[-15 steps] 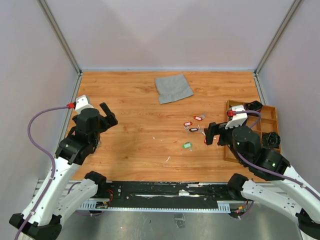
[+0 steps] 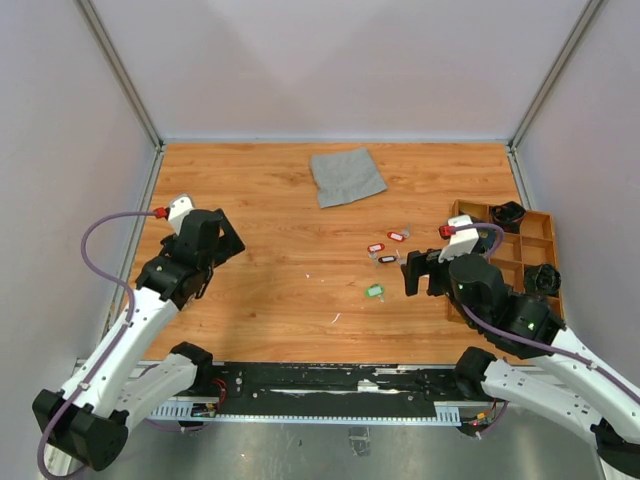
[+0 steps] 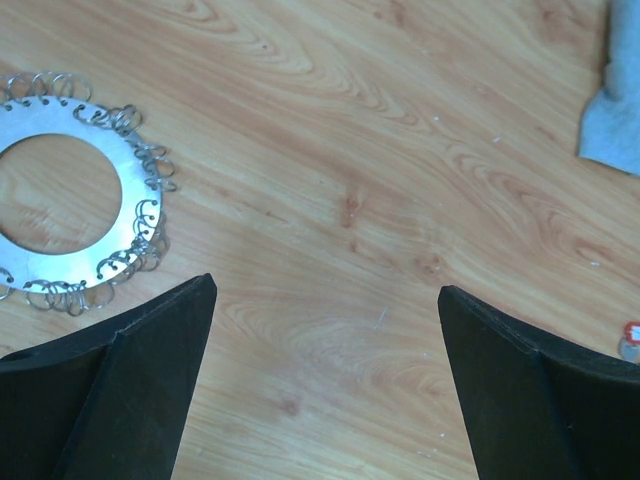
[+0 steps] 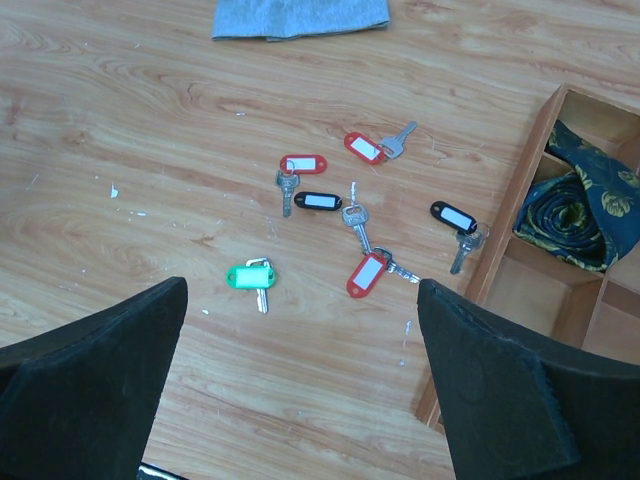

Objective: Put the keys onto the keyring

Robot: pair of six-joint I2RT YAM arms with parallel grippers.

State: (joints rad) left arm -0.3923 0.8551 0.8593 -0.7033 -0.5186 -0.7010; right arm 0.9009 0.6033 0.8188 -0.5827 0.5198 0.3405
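Matt wood-grain table (image 3: 400,200), shiny metal keyring (image 3: 60,115), plastic-tagged metal keys (image 4: 353,214), soft grey cloth (image 4: 300,15), wooden tray (image 4: 514,198).

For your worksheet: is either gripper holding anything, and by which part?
Nothing is held: left gripper and right gripper are open and empty; keys and keyring lie untouched.

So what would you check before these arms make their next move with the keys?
1. Left gripper open: ok.
2. Right gripper open: ok.
3. Keyring lying flat, nothing on top of it: ok.
4. Keys lying loose, none held: ok.
5. Green-tagged key apart from the others, probably easiest to pick: ok.
6. A key on the keyring: not ok, none there.
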